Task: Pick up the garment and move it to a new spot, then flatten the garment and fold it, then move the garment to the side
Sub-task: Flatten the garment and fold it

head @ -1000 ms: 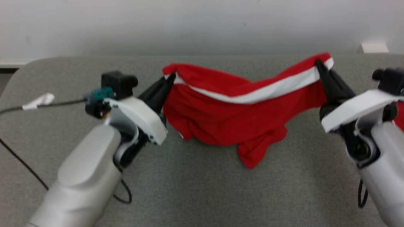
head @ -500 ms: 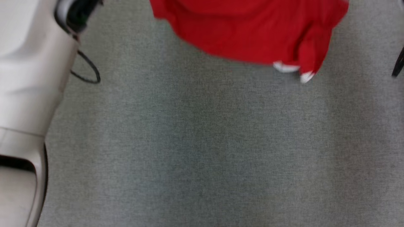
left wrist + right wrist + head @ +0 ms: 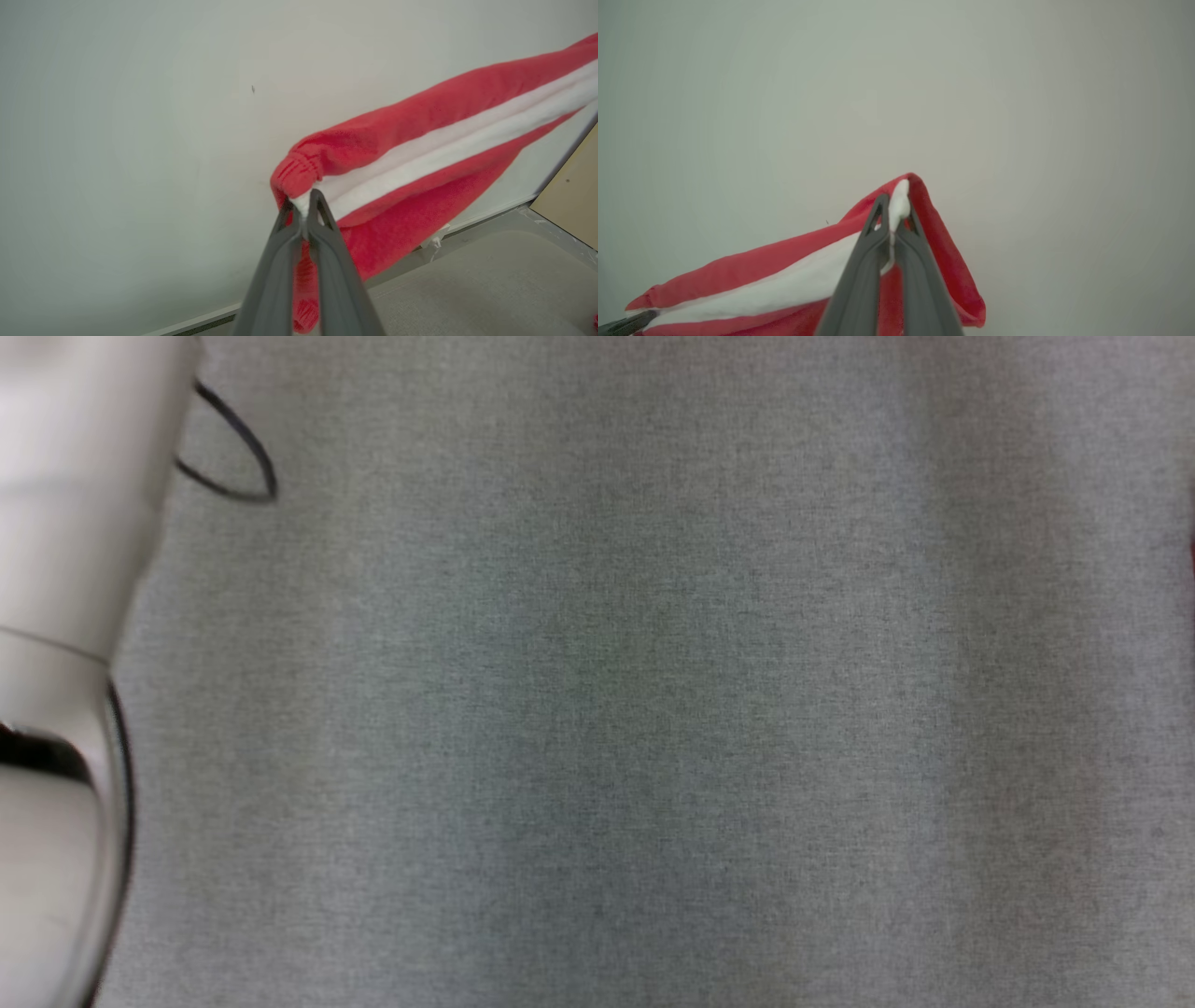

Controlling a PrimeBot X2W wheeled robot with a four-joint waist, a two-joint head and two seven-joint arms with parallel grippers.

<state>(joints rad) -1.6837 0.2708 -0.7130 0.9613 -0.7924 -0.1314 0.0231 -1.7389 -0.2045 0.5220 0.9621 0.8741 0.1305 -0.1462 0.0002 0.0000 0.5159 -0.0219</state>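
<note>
Left gripper (image 3: 304,200), seen from its own wrist, is clamped on a banded corner of the garment (image 3: 420,154). The cloth is red with a white stripe and hangs in the air against a pale wall (image 3: 117,116), above the table (image 3: 490,280) edge. From the right wrist, the right gripper (image 3: 893,210) pinches the opposite corner, and the cloth stretches away toward the other arm's fingertip, low at the left. The blurred head view gives what these lack: the broad grey table below, a pale forearm (image 3: 65,523) and a cable (image 3: 238,457) loop. A dark fleck at its right edge may be cloth. On this showing, the pickup is done and the move is in hand; flattening, folding and setting aside remain.
</note>
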